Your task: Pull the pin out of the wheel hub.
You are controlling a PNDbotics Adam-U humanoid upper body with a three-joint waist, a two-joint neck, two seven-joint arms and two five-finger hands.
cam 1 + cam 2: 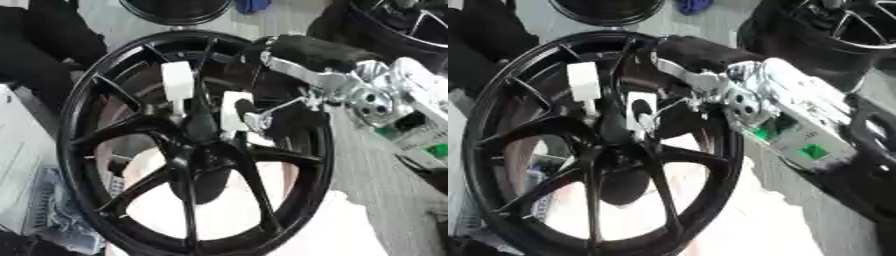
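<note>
1. Left eye view: a black multi-spoke wheel (pixel 197 145) is seen filling most of the frame, tilted, rim towards the camera.
2. Two white block-shaped pins are seated near the wheel hub (pixel 199 131): the left pin (pixel 178 82) stands above the hub on a thin white stem, the right pin (pixel 234 111) sits just right of the hub.
3. The right hand (pixel 248 111) is brought in from the upper right on a silver-jointed arm (pixel 367 90); a dark fingertip lies on the right pin and silver fingers are curled just beside it. Whether the pin is fully gripped cannot be told.
4. A second black wheel (pixel 411 22) is seen in the upper right corner, well apart, and a dark rim (pixel 175 12) at the top edge.
5. Right eye view: the same layout is shown. The dark fingertip (pixel 640 106) covers the face of the right pin, which is seated at the hub.
6. The silver forearm with green parts (pixel 798 130) is seen crossing the wheel rim at right.
7. The left hand is not seen in either view.
</note>
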